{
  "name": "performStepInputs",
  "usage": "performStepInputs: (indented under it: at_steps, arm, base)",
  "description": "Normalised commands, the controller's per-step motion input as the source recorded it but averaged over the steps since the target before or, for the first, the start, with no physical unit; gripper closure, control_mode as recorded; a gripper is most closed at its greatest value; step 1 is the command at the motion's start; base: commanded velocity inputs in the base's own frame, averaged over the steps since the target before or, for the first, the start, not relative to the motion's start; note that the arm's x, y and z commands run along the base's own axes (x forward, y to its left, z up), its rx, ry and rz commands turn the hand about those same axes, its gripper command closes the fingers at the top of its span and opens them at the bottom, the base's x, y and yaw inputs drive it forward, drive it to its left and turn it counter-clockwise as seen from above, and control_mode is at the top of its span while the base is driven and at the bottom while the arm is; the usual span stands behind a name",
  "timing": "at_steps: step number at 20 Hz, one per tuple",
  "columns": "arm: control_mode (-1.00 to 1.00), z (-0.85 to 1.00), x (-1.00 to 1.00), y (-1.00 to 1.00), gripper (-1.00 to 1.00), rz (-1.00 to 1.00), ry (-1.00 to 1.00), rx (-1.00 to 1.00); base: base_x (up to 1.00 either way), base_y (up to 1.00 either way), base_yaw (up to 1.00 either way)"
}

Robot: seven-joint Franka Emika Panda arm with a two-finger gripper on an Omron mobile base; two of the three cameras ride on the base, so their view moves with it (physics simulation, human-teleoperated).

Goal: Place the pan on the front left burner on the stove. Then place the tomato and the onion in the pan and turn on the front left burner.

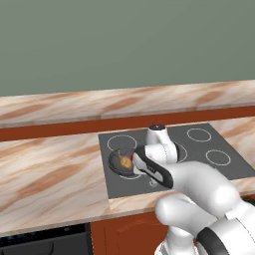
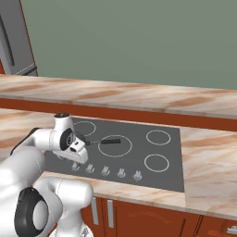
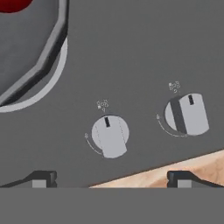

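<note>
The dark pan [image 1: 115, 162] sits on the front left burner [image 3: 51, 84] of the stove [image 1: 206, 145]. Its black handle [image 2: 107, 141] points right across the cooktop. Inside it lie the golden-brown onion [image 1: 125, 162] and the red tomato [image 3: 12, 3], which the hand view cuts off at its top left beside the pan's rim [image 3: 46, 54]. My gripper [image 3: 111, 180] hangs open over the stove's front edge, with the fingertips [image 3: 40, 179] wide apart and nothing between them. A silver knob [image 3: 110, 136] lies straight ahead between them, and a second knob [image 3: 187, 114] is to its right.
A row of several small silver knobs [image 2: 105, 171] runs along the stove's front. The marble counter [image 1: 50, 174] surrounds the cooktop, and its front edge [image 3: 175, 174] lies just below the knobs. A raised back ledge [image 2: 139, 97] and a green wall stand behind.
</note>
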Motion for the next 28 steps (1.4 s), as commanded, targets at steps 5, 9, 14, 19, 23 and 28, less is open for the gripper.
performStepInputs:
  at_steps: [5,9,14,19,23,28]
  arm:
    - [-1.0,-0.27,0.15,0.0,-1.0,0.07,0.0,0.02]
    - [-1.0,-0.21,0.26,0.0,-1.0,0.07,0.0,0.02]
    - [-1.0,-0.18,0.12,0.0,-1.0,0.06,0.0,0.0]
    - [-1.0,-0.24,0.0,0.0,-1.0,0.04,0.0,0.0]
    - [-1.0,-0.15,-0.06,0.0,-1.0,0.04,0.0,0.0]
    - [-1.0,-0.08,-0.14,0.0,1.0,0.03,0.0,0.0]
  base:
    - [0.0,0.0,0.0]
    - [0.0,0.0,0.0]
    - [0.0,0.0,0.0]
    - [0.0,0.0,0.0]
    - [0.0,0.0,0.0]
    - [0.0,0.0,0.0]
